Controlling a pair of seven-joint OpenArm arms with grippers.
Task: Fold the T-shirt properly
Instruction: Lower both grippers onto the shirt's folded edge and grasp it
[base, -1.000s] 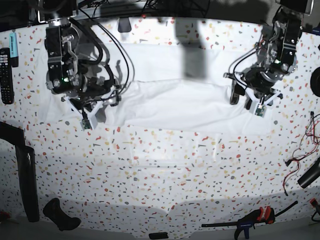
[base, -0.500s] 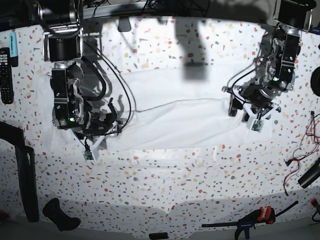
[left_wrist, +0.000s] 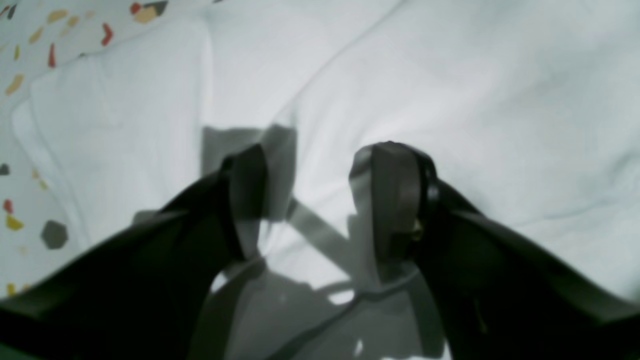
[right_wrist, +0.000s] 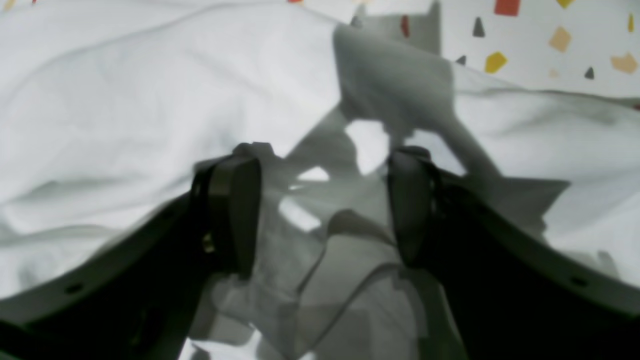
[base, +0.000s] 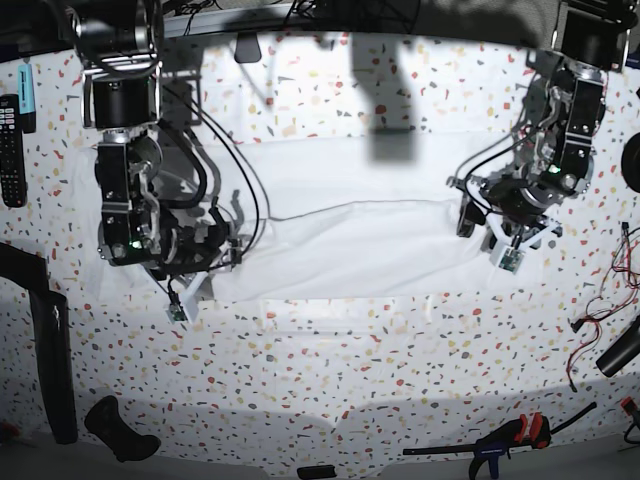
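The white T-shirt (base: 340, 220) lies spread and wrinkled across the middle of the speckled table. In the base view my left gripper (base: 476, 216) is at the shirt's right end and my right gripper (base: 232, 236) at its left end. In the left wrist view the left gripper (left_wrist: 310, 200) is open just above the shirt (left_wrist: 475, 100), with nothing between its fingers. In the right wrist view the right gripper (right_wrist: 322, 210) is open just above rumpled shirt fabric (right_wrist: 125, 100) and grips nothing.
A black remote (base: 10, 150) and a teal tag (base: 27, 90) lie at the far left. A black post (base: 52, 350) and a black handle (base: 120, 430) are at the front left. A clamp (base: 505, 440) lies at the front right, and red wires (base: 600, 310) at the right edge.
The arm on the view's left has moved toward the front and lower onto the shirt. The shirt's near edge has shifted forward. The arm on the right has also moved toward the front.
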